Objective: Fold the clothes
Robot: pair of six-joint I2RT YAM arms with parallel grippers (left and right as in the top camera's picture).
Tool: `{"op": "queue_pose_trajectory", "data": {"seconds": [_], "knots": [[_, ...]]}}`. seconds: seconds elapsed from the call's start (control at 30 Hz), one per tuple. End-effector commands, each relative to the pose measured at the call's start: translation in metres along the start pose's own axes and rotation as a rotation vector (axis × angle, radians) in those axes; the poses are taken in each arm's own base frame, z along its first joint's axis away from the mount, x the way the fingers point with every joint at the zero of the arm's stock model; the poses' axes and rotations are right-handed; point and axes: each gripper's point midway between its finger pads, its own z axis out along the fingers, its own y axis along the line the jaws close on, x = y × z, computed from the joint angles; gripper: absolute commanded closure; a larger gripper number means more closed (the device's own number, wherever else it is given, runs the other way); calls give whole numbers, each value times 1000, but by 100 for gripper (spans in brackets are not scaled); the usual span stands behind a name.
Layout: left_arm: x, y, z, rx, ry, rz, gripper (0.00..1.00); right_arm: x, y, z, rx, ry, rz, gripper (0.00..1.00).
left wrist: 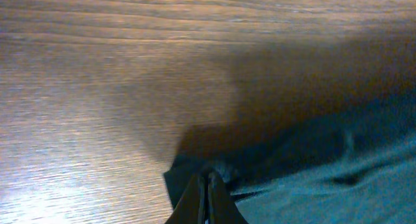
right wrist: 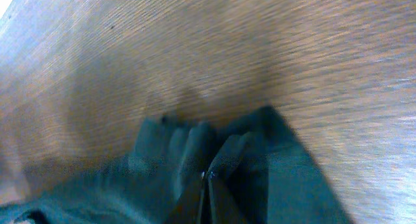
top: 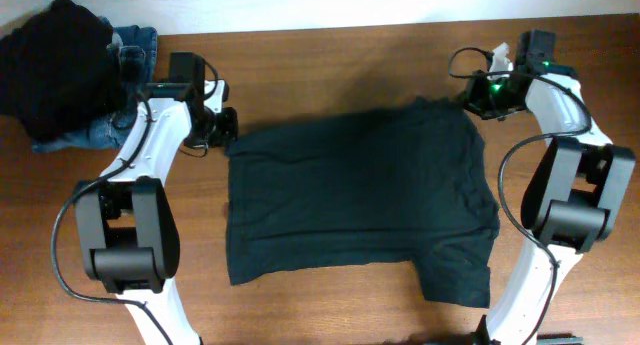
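Observation:
The clothes, one very dark T-shirt [top: 360,195], lie spread flat on the wooden table [top: 330,65], with a part jutting out at the near right. My left gripper [top: 225,128] is at the shirt's far left corner. In the left wrist view its jaws [left wrist: 207,177] are pressed together on a bunched corner of the cloth [left wrist: 325,178]. My right gripper [top: 470,103] is at the far right corner. The right wrist view shows its jaws [right wrist: 205,175] shut on a puckered fold of the cloth [right wrist: 286,178].
A heap of black cloth [top: 55,65] lies on blue denim jeans [top: 85,135] at the far left corner, just behind the left arm. The table's far edge meets a white wall [top: 300,5].

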Motion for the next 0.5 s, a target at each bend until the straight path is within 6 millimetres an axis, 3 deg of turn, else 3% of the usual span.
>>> {"op": "queue_pose_trajectory", "data": {"seconds": [0.0, 0.23, 0.47], "knots": [[-9, 10, -20, -15, -45, -3, 99, -3, 12, -27, -16, -24, -21, 96], [-6, 8, -20, 0, -32, -5, 99, 15, 8, -29, 0, 43, -24, 96], [0, 7, -20, 7, -10, -9, 99, 20, 5, -29, 20, 63, -12, 96]]}}
